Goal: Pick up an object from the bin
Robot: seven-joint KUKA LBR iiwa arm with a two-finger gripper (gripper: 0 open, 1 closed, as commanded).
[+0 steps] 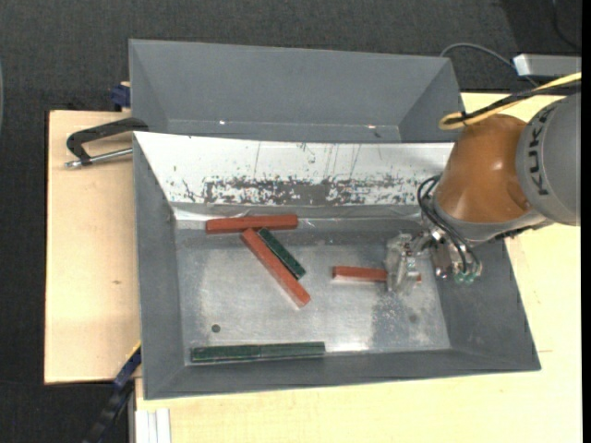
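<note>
My gripper [403, 272] is low in the right part of the bin, just under the orange wrist cover. A short red stick [359, 273] lies flat on the bin floor, and its right end reaches the gripper's fingertips. Whether the fingers pinch that end is hidden by the gripper body.
Left of centre, a long red stick [275, 266] lies diagonally with a dark green stick [282, 253] alongside it. Another red stick [251, 223] lies along the back wall. A long dark green stick [258, 351] rests along the front wall. A small dark spot [215, 329] marks the floor.
</note>
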